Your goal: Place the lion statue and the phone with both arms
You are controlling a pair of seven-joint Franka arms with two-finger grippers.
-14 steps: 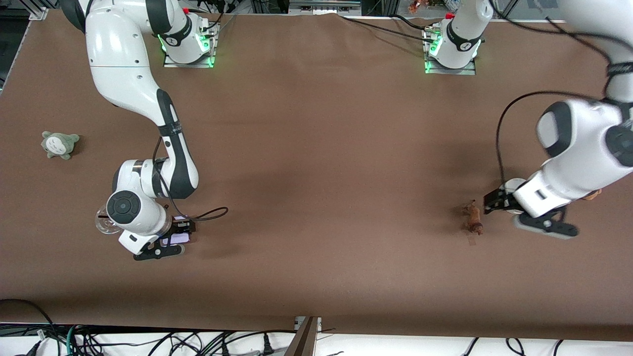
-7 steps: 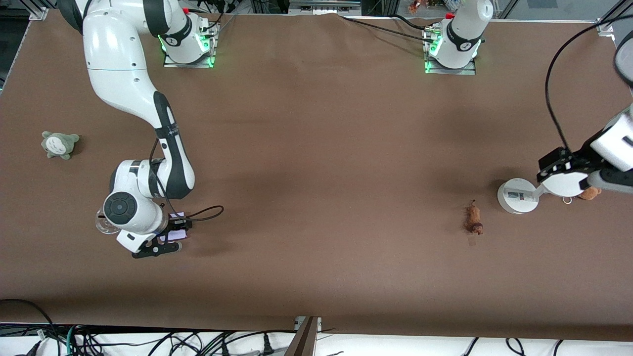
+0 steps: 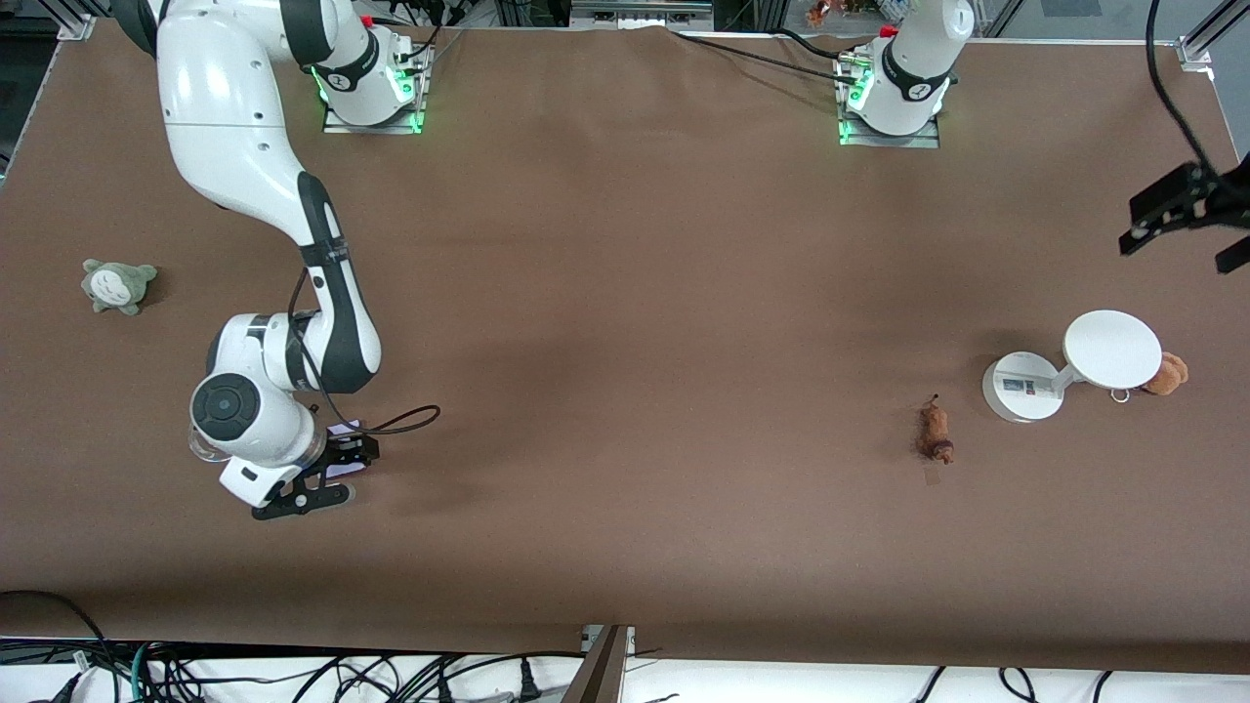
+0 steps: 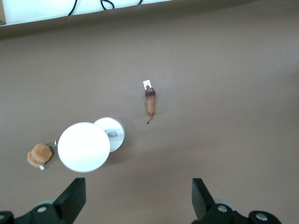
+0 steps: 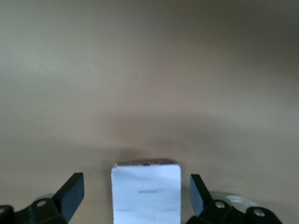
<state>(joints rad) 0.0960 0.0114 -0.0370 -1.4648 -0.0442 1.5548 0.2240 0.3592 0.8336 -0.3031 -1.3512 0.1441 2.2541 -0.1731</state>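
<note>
The lion statue (image 3: 936, 433) lies on the brown table toward the left arm's end, also in the left wrist view (image 4: 150, 100). My left gripper (image 3: 1196, 234) is open and empty, high over the table edge at that end, well apart from the lion (image 4: 138, 196). The phone (image 5: 145, 191), pale face up, lies on the table between the spread fingers of my right gripper (image 5: 135, 186), with a gap on each side. In the front view the right gripper (image 3: 332, 476) hangs low over the phone (image 3: 337, 470), which is mostly hidden by it.
A white round-based stand (image 3: 1022, 387) with a disc top (image 4: 84, 147) stands beside the lion. A tan plush (image 3: 1166, 374) lies next to it. A grey-green plush (image 3: 119, 284) lies toward the right arm's end. A clear round object (image 3: 203, 444) sits under the right wrist.
My left arm rose from beside the lion and swung up toward the table's end, uncovering the stand. My right gripper shifted slightly toward the right arm's end over the phone.
</note>
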